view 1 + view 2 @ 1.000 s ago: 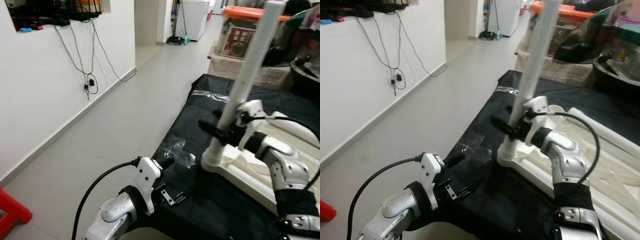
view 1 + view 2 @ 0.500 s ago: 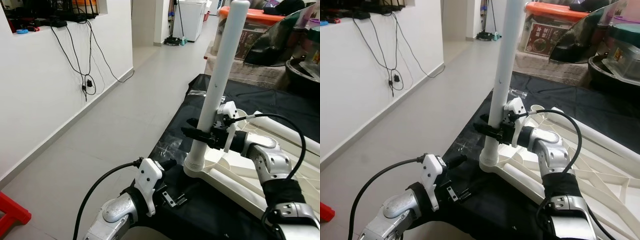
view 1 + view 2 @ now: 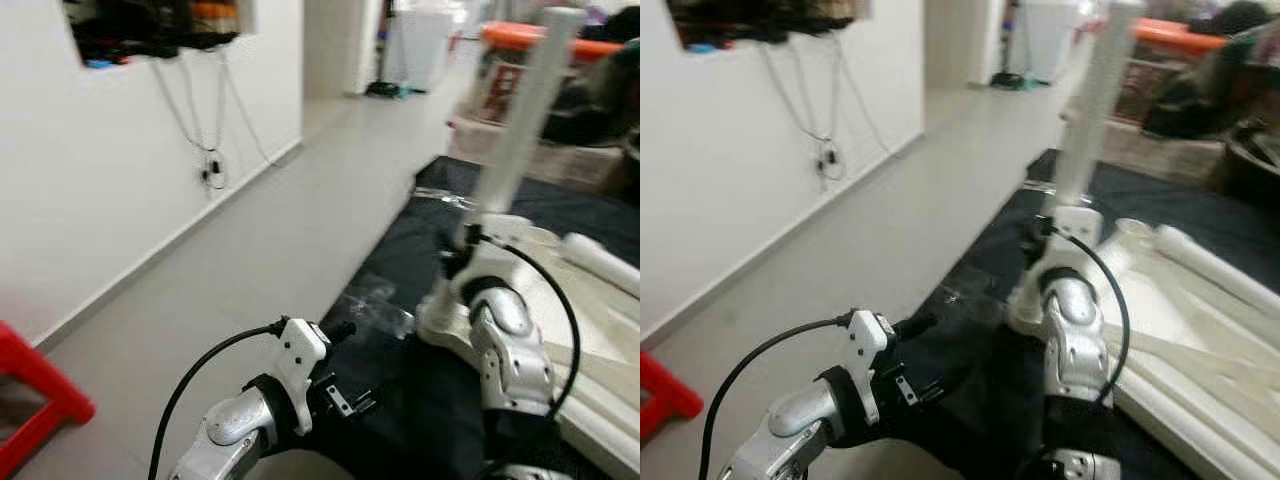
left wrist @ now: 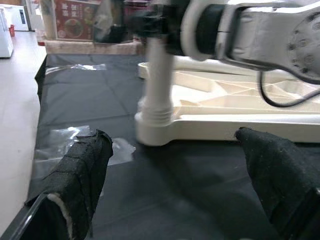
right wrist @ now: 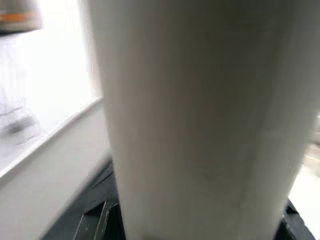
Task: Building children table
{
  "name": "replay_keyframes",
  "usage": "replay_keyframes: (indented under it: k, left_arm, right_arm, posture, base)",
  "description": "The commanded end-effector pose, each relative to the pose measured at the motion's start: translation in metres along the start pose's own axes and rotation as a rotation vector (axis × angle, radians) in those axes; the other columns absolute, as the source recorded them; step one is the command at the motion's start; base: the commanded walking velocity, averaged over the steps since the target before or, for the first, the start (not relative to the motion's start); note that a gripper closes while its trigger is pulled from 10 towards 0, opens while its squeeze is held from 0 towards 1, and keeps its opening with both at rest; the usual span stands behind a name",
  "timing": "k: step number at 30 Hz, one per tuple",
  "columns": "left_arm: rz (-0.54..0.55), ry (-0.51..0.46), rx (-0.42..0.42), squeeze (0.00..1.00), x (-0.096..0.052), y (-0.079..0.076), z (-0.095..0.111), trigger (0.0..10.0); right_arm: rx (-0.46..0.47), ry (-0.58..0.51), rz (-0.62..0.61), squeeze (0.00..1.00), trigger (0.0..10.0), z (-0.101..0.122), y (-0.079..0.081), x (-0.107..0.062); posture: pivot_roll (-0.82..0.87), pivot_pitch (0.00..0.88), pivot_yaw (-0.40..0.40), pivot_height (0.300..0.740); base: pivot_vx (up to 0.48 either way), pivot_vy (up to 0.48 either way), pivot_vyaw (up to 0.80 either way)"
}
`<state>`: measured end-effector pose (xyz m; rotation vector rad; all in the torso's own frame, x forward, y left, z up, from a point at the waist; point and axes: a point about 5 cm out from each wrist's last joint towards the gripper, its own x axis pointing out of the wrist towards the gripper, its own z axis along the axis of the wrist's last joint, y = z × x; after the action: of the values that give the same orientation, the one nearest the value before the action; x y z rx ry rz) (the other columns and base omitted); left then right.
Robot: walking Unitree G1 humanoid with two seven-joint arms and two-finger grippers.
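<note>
Currently gripping white table leg (image 3: 522,125) low down with right gripper (image 3: 462,258), jaws clamped; leg standing in upturned tabletop (image 4: 220,107) corner, 2 o'clock. Left gripper (image 4: 175,192) idling, jaws wide, 6 o'clock over black cloth (image 4: 80,107).

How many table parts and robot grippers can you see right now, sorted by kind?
White table legs: 3, one upright in its corner socket, two lying across the frame
White tabletop frame: 1
Robot grippers: 2, left gripper and right gripper at the upright leg
Total: 6
</note>
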<state>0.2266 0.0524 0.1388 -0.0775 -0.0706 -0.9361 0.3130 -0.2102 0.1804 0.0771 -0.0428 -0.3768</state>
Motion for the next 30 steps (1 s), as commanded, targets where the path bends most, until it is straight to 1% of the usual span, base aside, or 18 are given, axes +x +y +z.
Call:
replay_keyframes:
  k: [1, 4, 5, 7, 8, 9, 12, 13, 16, 17, 18, 19, 21, 25, 26, 28, 29, 30]
  left_arm:
    - [-0.002, 0.014, -0.011, 0.00, 0.000, 0.001, -0.004, 10.0]
    - [0.002, 0.012, -0.009, 0.00, 0.000, 0.001, -0.004, 10.0]
    - [0.017, 0.006, 0.001, 0.00, 0.001, 0.003, -0.003, 10.0]
    - [0.017, 0.006, 0.001, 0.00, 0.001, 0.003, -0.003, 10.0]
    - [0.024, 0.003, 0.005, 0.00, 0.001, 0.004, -0.002, 10.0]
    - [0.032, 0.000, 0.010, 0.00, 0.001, 0.005, -0.001, 10.0]
    - [0.037, -0.002, 0.013, 0.00, 0.001, 0.006, -0.001, 10.0]
    - [0.046, -0.007, 0.018, 0.00, 0.001, 0.007, 0.001, 10.0]
    - [0.054, -0.013, 0.023, 0.00, 0.001, 0.009, 0.003, 10.0]
    - [0.060, -0.019, 0.030, 0.00, 0.002, 0.009, 0.005, 10.0]
    - [0.059, -0.032, 0.031, 0.00, 0.005, 0.008, 0.008, 10.0]
    - [0.059, -0.032, 0.031, 0.00, 0.005, 0.008, 0.008, 10.0]
    - [0.051, -0.032, 0.025, 0.00, 0.007, 0.007, 0.007, 10.0]
    - [0.050, -0.031, 0.023, 0.00, 0.008, 0.007, 0.006, 10.0]
    - [0.046, -0.028, 0.021, 0.00, 0.008, 0.007, 0.005, 10.0]
    - [0.046, -0.028, 0.021, 0.00, 0.008, 0.007, 0.005, 10.0]
    - [0.042, -0.025, 0.020, 0.00, 0.009, 0.008, 0.004, 10.0]
    - [0.042, -0.025, 0.020, 0.00, 0.009, 0.008, 0.004, 10.0]
  right_arm:
    - [-0.011, 0.054, -0.224, 0.00, 0.0, -0.012, -0.032, -0.008]
    - [0.008, 0.048, -0.283, 0.00, 0.0, -0.013, -0.029, -0.014]
    - [0.063, 0.006, -0.190, 0.00, 10.0, -0.015, 0.000, -0.016]
    - [0.063, 0.006, -0.190, 0.00, 10.0, -0.015, 0.000, -0.016]
    - [0.051, -0.029, -0.103, 1.00, 10.0, -0.014, 0.012, -0.015]
    - [0.045, -0.059, -0.037, 1.00, 10.0, -0.014, 0.017, -0.013]
    - [0.036, -0.077, -0.004, 1.00, 10.0, -0.014, 0.018, -0.011]
    - [0.052, -0.102, 0.068, 0.00, 10.0, -0.012, 0.018, -0.008]
    - [0.052, -0.120, 0.183, 0.00, 10.0, -0.009, 0.017, -0.003]
    - [0.046, -0.115, 0.282, 0.00, 10.0, -0.008, 0.016, 0.000]
    - [-0.033, -0.017, 0.568, 0.00, 10.0, -0.013, 0.012, 0.004]
    - [-0.033, -0.017, 0.568, 0.00, 10.0, -0.013, 0.012, 0.004]
    - [-0.084, 0.086, 0.804, 0.00, 10.0, -0.017, 0.008, 0.001]
    - [-0.091, 0.098, 0.841, 0.00, 10.0, -0.017, 0.008, 0.001]
    - [-0.096, 0.119, 0.971, 0.00, 10.0, -0.016, 0.011, -0.003]
    - [-0.096, 0.119, 0.971, 0.00, 10.0, -0.016, 0.011, -0.003]
    - [-0.102, 0.144, 1.112, 0.00, 10.0, -0.014, 0.015, -0.005]
    - [-0.102, 0.144, 1.112, 0.00, 10.0, -0.014, 0.015, -0.005]
  posture:
    - [0.15, 0.000, -0.046, 0.740]
    - [0.16, 0.000, -0.046, 0.740]
    - [0.17, 0.000, -0.054, 0.740]
    - [0.17, 0.000, -0.054, 0.740]
    - [0.17, 0.000, -0.055, 0.740]
    - [0.17, 0.000, -0.056, 0.740]
    - [0.17, 0.000, -0.056, 0.740]
    - [0.16, 0.000, -0.057, 0.740]
    - [0.16, 0.000, -0.057, 0.740]
    - [0.16, 0.000, -0.057, 0.740]
    - [0.16, 0.000, -0.059, 0.740]
    - [0.16, 0.000, -0.059, 0.740]
    - [0.16, 0.000, -0.058, 0.740]
    - [0.16, 0.000, -0.058, 0.740]
    - [0.16, 0.000, -0.063, 0.740]
    - [0.16, 0.000, -0.063, 0.740]
    - [0.17, 0.000, -0.063, 0.740]
    - [0.17, 0.000, -0.063, 0.740]
  base:
    - [0.000, 0.000, 0.00]
    - [0.000, 0.000, 0.00]
    - [0.000, 0.000, 0.00]
    - [0.000, 0.000, 0.00]
    - [0.000, 0.000, 0.00]
    - [0.000, 0.000, 0.00]
    - [0.000, 0.000, 0.00]
    - [0.000, 0.000, 0.00]
    - [0.000, 0.000, 0.00]
    - [0.000, 0.000, 0.00]
    - [0.000, 0.000, 0.00]
    - [0.000, 0.000, 0.00]
    - [0.000, 0.000, 0.00]
    - [0.000, 0.000, 0.00]
    - [0.000, 0.000, 0.00]
    - [0.000, 0.000, 0.00]
    - [0.000, 0.000, 0.00]
    - [0.000, 0.000, 0.00]
